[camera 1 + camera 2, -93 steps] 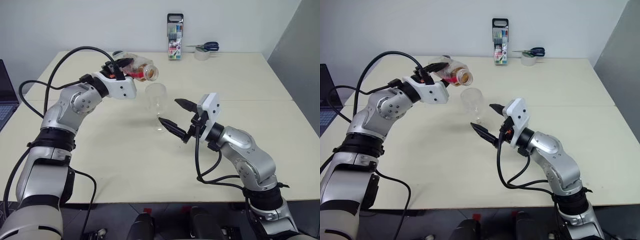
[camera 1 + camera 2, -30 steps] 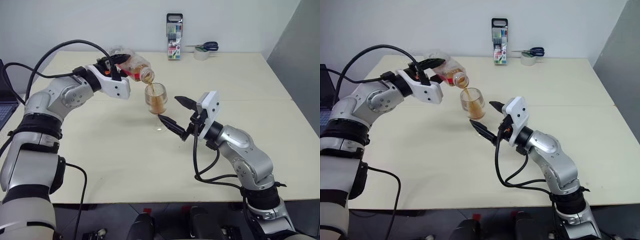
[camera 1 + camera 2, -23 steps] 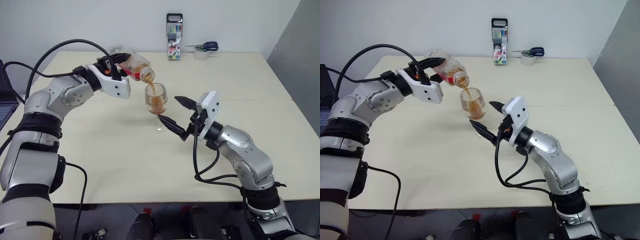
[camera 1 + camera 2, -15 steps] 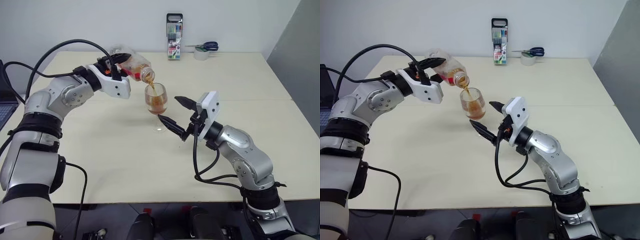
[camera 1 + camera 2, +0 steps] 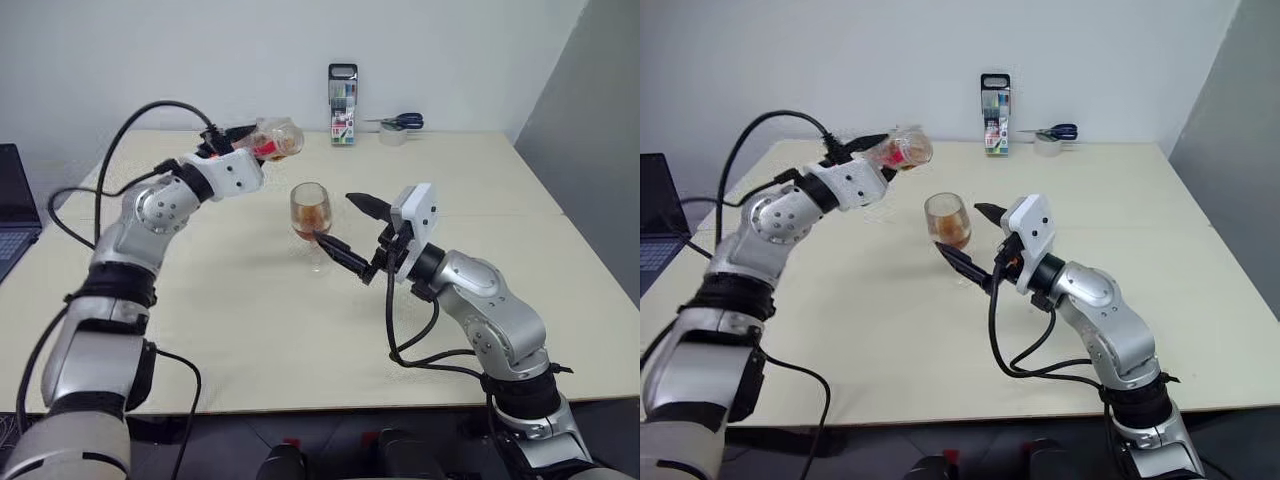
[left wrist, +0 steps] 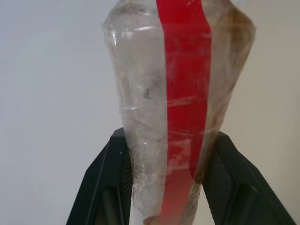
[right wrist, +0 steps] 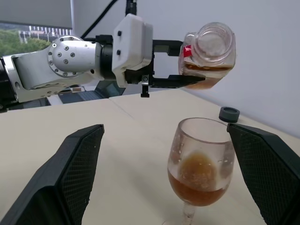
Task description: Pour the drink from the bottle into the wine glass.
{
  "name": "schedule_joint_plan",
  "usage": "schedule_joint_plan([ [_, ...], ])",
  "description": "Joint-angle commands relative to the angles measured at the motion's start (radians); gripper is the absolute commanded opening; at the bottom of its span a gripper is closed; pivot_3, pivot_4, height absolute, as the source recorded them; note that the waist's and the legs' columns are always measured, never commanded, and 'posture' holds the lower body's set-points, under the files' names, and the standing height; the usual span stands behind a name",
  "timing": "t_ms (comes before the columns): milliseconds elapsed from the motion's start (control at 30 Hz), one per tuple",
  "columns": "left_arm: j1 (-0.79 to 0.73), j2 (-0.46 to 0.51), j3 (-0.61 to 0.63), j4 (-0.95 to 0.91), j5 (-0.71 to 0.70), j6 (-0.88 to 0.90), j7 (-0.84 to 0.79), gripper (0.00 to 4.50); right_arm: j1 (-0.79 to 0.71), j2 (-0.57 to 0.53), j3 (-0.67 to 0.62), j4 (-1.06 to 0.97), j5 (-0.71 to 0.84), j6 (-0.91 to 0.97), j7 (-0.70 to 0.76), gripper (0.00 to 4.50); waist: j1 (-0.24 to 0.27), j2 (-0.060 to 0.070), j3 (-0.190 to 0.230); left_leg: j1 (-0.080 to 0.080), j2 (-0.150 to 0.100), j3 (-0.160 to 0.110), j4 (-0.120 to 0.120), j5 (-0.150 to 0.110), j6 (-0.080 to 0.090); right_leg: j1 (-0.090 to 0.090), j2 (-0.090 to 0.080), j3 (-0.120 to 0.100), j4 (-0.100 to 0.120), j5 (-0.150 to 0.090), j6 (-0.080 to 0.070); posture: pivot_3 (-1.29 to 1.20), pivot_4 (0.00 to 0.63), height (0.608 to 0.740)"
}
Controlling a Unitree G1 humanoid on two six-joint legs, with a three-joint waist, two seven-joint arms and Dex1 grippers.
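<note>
The bottle (image 5: 277,137) is held clamped in the left pincer (image 5: 240,150), lifted clear of the wine glass (image 5: 310,212) and tipped near level, its open mouth no longer over the bowl. The drink (image 7: 200,187) is seen filling roughly the lower third of the bowl; a residue is seen inside the bottle. The right pincer (image 5: 346,228) is spread wide either side of the stem, not gripping. Pouring is judged essentially done; setting the bottle on the table (image 5: 300,330) remains.
</note>
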Motion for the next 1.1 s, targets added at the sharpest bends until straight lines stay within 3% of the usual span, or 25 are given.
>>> schedule_joint_plan([
  [33, 0.073, -0.011, 0.128, -0.158, -0.156, 0.275, -0.026, 1.66, -0.031, -0.012, -0.003, -0.061, 0.019, 0.001, 0.025, 4.50, -0.005, 0.000, -0.005, 0.000, 0.000, 0.000, 0.000, 0.000, 0.000, 0.000, 0.000, 0.000, 0.000, 0.000, 0.000, 0.00, 0.000, 0.740],
  [233, 0.228, -0.058, 0.221, -0.339, -0.301, 0.610, -0.037, 1.66, -0.038, -0.041, -0.005, -0.075, 0.045, 0.035, 0.062, 4.50, -0.006, -0.002, -0.021, 0.000, 0.000, -0.003, -0.001, 0.000, 0.000, 0.000, 0.000, 0.000, 0.000, 0.000, 0.000, 0.00, 0.000, 0.740],
  [367, 0.304, -0.093, 0.238, -0.429, -0.362, 0.702, -0.052, 1.66, -0.041, -0.057, 0.005, -0.085, 0.054, 0.053, 0.076, 4.50, 0.001, -0.005, -0.028, 0.000, -0.001, -0.004, 0.000, 0.000, 0.000, 0.001, 0.000, -0.001, 0.000, 0.000, 0.000, 0.00, 0.000, 0.740],
  [533, 0.372, -0.137, 0.262, -0.439, -0.408, 0.693, -0.060, 1.66, -0.040, -0.062, 0.011, -0.088, 0.050, 0.059, 0.075, 4.50, 0.001, -0.007, -0.034, 0.001, -0.001, -0.003, 0.000, 0.000, 0.000, 0.001, 0.000, 0.000, -0.001, 0.000, 0.000, 0.00, 0.000, 0.740],
  [867, 0.428, -0.197, 0.318, -0.273, -0.431, 0.632, -0.021, 1.66, -0.029, -0.068, 0.016, -0.095, 0.051, 0.075, 0.076, 4.50, 0.001, -0.007, -0.041, 0.002, -0.001, -0.003, -0.001, 0.000, 0.000, 0.001, 0.000, 0.000, -0.001, 0.000, 0.000, 0.00, 0.000, 0.740],
  [1100, 0.454, -0.201, 0.327, -0.238, -0.439, 0.591, -0.038, 4.03, -0.025, -0.071, 0.018, -0.104, 0.054, 0.085, 0.072, 4.50, 0.001, -0.006, -0.049, 0.003, -0.001, -0.002, -0.001, 0.000, 0.000, 0.002, -0.001, 0.000, -0.001, 0.000, 0.000, 0.00, 0.000, 0.740],
])
